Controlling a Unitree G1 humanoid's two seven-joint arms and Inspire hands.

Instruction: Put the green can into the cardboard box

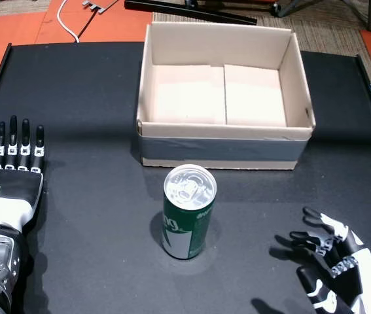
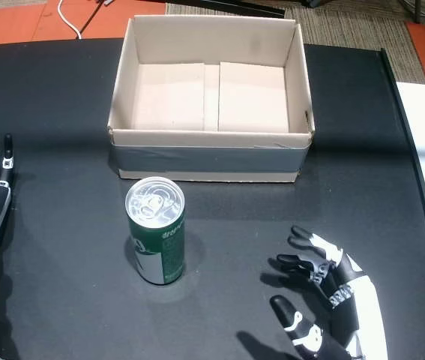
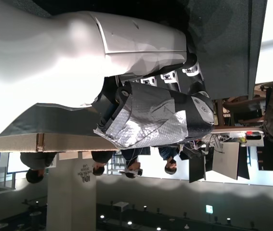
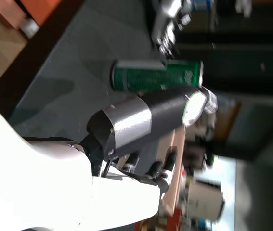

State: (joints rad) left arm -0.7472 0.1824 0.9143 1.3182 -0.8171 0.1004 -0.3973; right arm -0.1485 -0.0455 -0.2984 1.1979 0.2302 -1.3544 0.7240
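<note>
Green can [image 1: 188, 212] standing upright just before cardboard box [image 1: 224, 91], prob. light, slick, dentable—grip mid-wall w/ right hand [image 1: 335, 261], fingers apart, holding nothing.

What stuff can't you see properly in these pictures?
- Green can: its label words are too small in both head views.
- Right hand: its wrist is cut off by the bottom edge in a head view.
- Cardboard box: blurred and mostly hidden behind the thumb in the right wrist view.

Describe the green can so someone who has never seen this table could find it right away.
Start at the black table and find the open cardboard box at its far middle. Just in front of the box's taped near wall stands the green can, upright, between the two hands. It is the only green thing, with a silver pull-tab top.
</note>
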